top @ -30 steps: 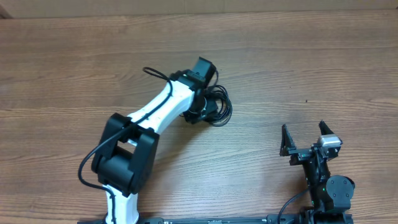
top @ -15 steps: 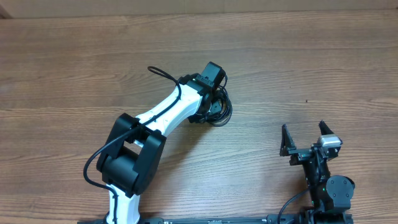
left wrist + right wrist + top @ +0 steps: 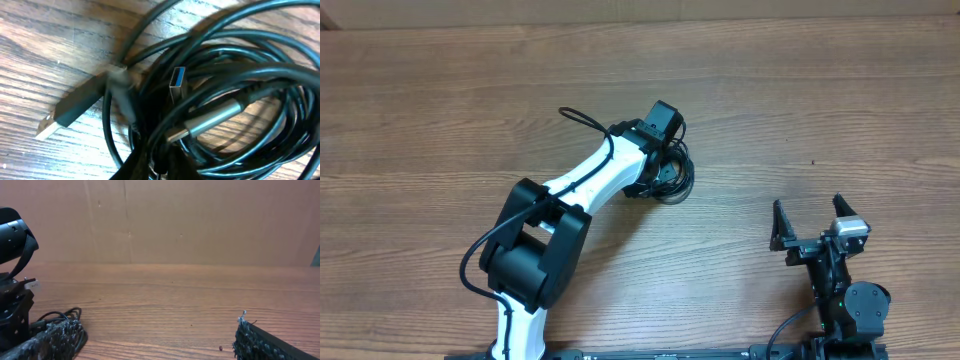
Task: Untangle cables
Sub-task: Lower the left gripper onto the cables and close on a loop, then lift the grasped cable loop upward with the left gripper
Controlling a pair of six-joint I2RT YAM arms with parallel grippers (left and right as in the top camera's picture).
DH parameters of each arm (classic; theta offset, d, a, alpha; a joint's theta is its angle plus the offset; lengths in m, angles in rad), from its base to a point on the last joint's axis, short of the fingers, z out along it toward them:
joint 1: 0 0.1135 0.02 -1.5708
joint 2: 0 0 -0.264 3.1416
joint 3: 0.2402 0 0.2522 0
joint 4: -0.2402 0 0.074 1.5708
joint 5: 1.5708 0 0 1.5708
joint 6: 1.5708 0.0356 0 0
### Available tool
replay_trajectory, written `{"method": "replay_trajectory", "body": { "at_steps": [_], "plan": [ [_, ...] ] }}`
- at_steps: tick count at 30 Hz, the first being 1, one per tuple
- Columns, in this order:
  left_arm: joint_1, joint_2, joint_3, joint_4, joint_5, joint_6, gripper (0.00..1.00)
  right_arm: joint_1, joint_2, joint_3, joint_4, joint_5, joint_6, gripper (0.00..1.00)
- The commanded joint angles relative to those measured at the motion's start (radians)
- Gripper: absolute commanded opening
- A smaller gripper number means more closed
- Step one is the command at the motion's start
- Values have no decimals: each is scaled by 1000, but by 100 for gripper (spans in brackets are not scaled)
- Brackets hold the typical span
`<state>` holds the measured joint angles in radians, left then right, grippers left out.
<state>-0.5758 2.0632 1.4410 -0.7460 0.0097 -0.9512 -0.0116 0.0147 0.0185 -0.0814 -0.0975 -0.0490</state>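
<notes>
Overhead view: the cables (image 3: 672, 176) lie as one tight black coil on the wooden tabletop (image 3: 820, 90). The left claw (image 3: 658, 160) is down on the coil's left side, hidden under its own wrist and the white left arm (image 3: 590, 175), with its fingers nearly closed. The left wrist view looks closely at the cables (image 3: 240, 65), where many loops overlap. A blue-tongued USB plug (image 3: 178, 84) stands near the coil's middle, and a silver-barrelled plug (image 3: 212, 119) lies just below it across the loops. A dark plug (image 3: 75, 106) with a metal tip lies on bare wood at the coil's left. The right claw (image 3: 808, 225) sits well apart from the coil, on the robot's right and nearer its base, with its fingers spread wide. The right wrist view shows a few loops of the cables (image 3: 62, 315) far off, beside the left arm.
</notes>
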Motion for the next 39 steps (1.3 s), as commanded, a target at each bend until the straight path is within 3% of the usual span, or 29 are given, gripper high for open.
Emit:
{"method": "replay_trajectory", "body": {
  "at_steps": [1, 3, 20, 29, 39],
  "plan": [
    [11, 11, -3, -1, -16, -6, 8, 5, -11, -10, 5, 3, -1, 100],
    [17, 0, 0, -4, -8, -5, 4, 5, -11, -10, 5, 3, -1, 100],
    [26, -297, 21, -16, 32, 141, 4, 5, -11, -10, 5, 3, -2, 100],
    [26, -403, 21, -46, 31, 145, 4, 5, -11, -10, 5, 3, -1, 100],
    [27, -416, 20, -133, -81, 178, 4, 5, -11, -10, 5, 3, -1, 100]
  ]
}}
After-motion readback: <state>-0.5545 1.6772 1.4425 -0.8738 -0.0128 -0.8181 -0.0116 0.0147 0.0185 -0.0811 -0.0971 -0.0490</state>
